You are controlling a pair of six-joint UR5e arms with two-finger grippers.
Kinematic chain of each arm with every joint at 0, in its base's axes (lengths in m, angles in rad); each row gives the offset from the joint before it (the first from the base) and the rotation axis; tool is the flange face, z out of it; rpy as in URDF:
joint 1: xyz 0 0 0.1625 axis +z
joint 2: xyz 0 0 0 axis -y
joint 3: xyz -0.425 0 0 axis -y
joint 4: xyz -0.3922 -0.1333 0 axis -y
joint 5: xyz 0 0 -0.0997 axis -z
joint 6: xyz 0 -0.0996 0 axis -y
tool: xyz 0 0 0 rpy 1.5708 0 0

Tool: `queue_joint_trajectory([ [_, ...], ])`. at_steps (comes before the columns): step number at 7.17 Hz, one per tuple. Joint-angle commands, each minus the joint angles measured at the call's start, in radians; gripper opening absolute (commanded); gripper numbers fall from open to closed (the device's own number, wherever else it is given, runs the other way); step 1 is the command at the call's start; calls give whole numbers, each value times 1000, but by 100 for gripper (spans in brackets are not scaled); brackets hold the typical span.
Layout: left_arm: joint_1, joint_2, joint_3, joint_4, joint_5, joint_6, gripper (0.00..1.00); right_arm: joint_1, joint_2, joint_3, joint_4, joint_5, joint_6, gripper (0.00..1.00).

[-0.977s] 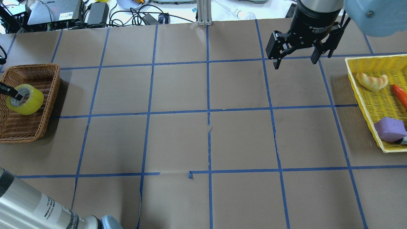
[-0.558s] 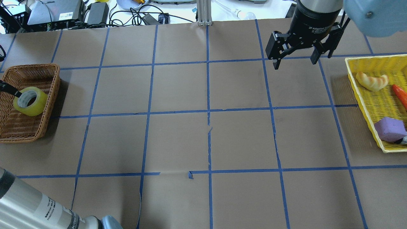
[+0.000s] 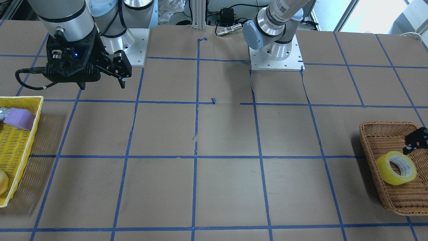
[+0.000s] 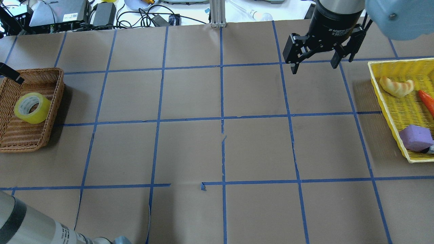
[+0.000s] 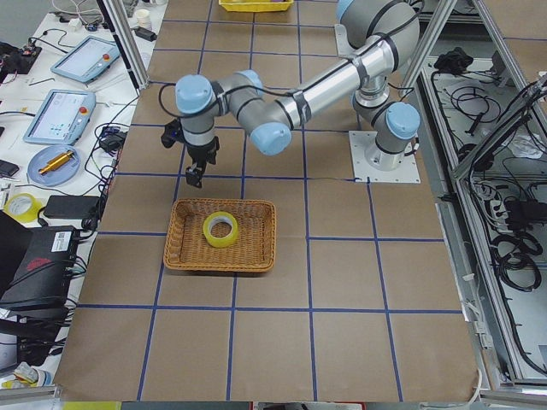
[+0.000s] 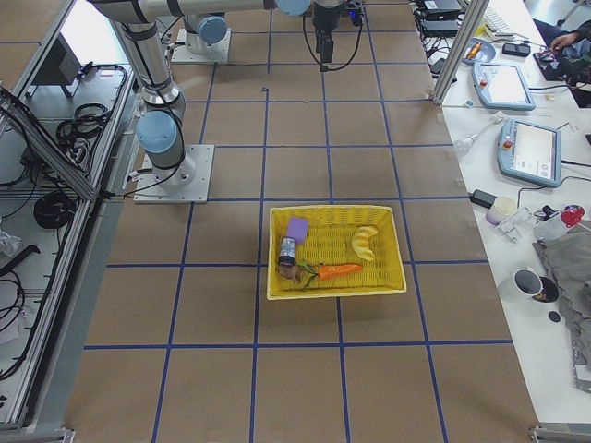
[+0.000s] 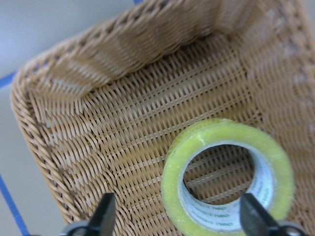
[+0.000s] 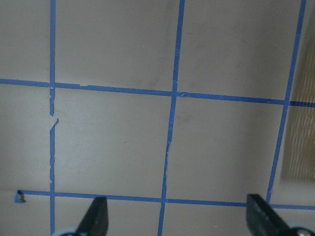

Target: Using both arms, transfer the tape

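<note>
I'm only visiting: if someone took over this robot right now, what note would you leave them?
Left gripper: open, over the wicker basket, holding nothing.
Right gripper: open, empty, hovering over the table near the yellow tray.
Tape: lying loose in the basket; a second ago the left gripper held it.
Done: drop-off, apparently. Left: probably just backing the left gripper away.

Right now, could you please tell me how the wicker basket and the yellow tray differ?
The wicker basket is brown woven cane; the yellow tray is bright mesh. The wicker basket holds only the tape; the yellow tray holds several things, including a purple block. The wicker basket sits at the robot's left, the yellow tray at its right. Both are rectangular and open-topped.
</note>
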Motion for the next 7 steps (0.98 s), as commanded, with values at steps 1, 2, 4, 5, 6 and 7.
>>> queue_joint_trajectory([
  [1, -233, 149, -14, -154, -4, -412, 100, 3, 2, 2, -3, 0, 1, 100],
  [2, -350, 199, -32, -186, -7, -546, 100, 4, 2, 2, -4, 0, 0, 100],
  [4, -522, 260, -115, -171, -1, -708, 100, 4, 2, 5, -4, -1, 1, 100],
  [5, -527, 300, -138, -185, 2, -709, 100, 4, 2, 5, -4, -3, 0, 100],
  [6, -512, 332, -147, -180, -2, -710, 100, 4, 2, 6, -3, 0, 0, 100],
  [7, -480, 336, -150, -171, -6, -695, 100, 4, 3, 6, -1, -9, 0, 100],
])
